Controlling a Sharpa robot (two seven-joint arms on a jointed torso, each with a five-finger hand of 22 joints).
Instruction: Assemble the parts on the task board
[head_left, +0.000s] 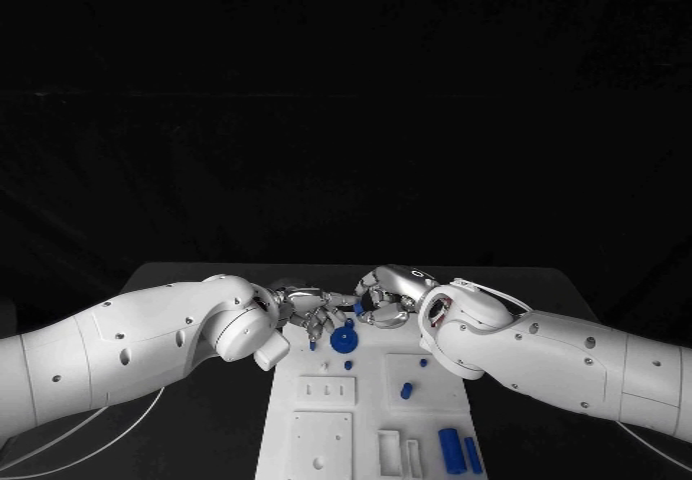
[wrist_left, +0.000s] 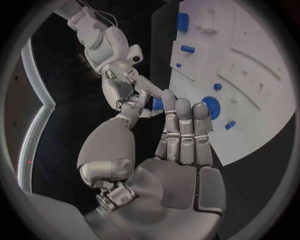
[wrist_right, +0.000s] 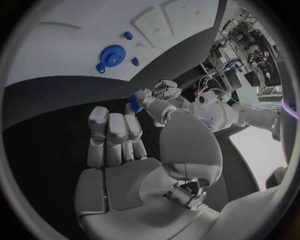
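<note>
both arms reach in over the far end of the board (head_left: 325, 440), which lies on the black counter (head_left: 188, 280), and the two robot hands meet fingertip to fingertip just beyond that end. the left robot hand (head_left: 306, 305) has its fingers stretched toward the right one. the right robot hand (head_left: 382, 296) points back at it with fingers curled. between their tips sits a small blue part (wrist_left: 157, 103), pinched by only the right fingertips (wrist_left: 139, 102). a blue gear (head_left: 343, 339) stands on the board just below the hands. a blue peg (head_left: 405, 390) stands mid-board, and two blue cylinders (head_left: 453, 450) lie at the board's near right corner.
</note>
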